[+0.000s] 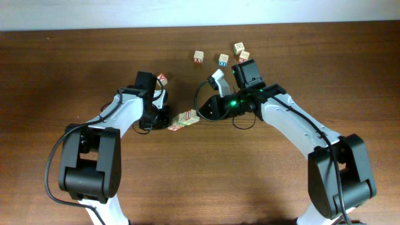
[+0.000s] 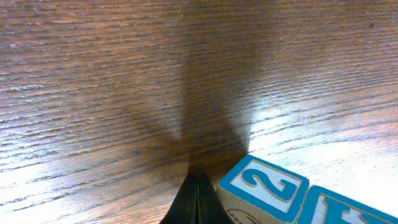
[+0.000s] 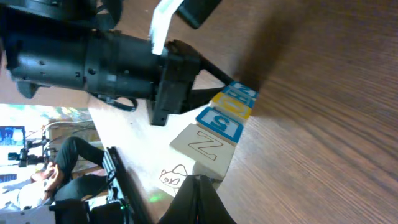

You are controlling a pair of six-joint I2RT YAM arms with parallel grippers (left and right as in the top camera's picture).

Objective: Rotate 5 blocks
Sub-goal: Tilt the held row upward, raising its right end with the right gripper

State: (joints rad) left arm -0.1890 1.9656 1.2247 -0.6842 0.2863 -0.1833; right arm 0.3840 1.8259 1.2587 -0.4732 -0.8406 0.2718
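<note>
blocks point(image 1: 184, 119): a short slanted row of them is tilted up off the surface point(image 1: 75, 50), its right end raised, between the two arms.

count, row: the right wrist view gives four cubes touching face to face. nearest is the z cube point(image 3: 211, 146), then the blue 5 cube point(image 3: 221, 122), the yellow-faced cube point(image 3: 235, 106) and a blue-edged end cube point(image 3: 244, 92). from above the row is too small to count. the left wrist view shows only the blue 2 cube point(image 2: 261, 186) and part of a neighbour.

count, loose: five. at the far side sit a red-lettered cube point(image 1: 199, 57), a blue-lettered cube point(image 1: 223, 60) and a touching pair point(image 1: 240, 49). one more, the half-hidden cube point(image 1: 162, 79), sits against the left arm. nine in all, as far as i can see. two arms.

fingers: left fingers point(image 2: 198, 183) are pressed together and hold nothing, tip just beside the blue 2 cube. right fingers point(image 3: 199, 186) are likewise closed and empty, tip just beside the z cube. the left tip touches its cube; i cannot tell whether the right is touching.

progress (judgement): closed tips at opposite ends of a skewed row read as a turn by pushing, in hand and not finished. how many of the five turns are done cannot be read off. no cube carries a sign of having been rotated. the loose cubes sit at mixed angles, well apart from both tips. the tally stays open.
</note>
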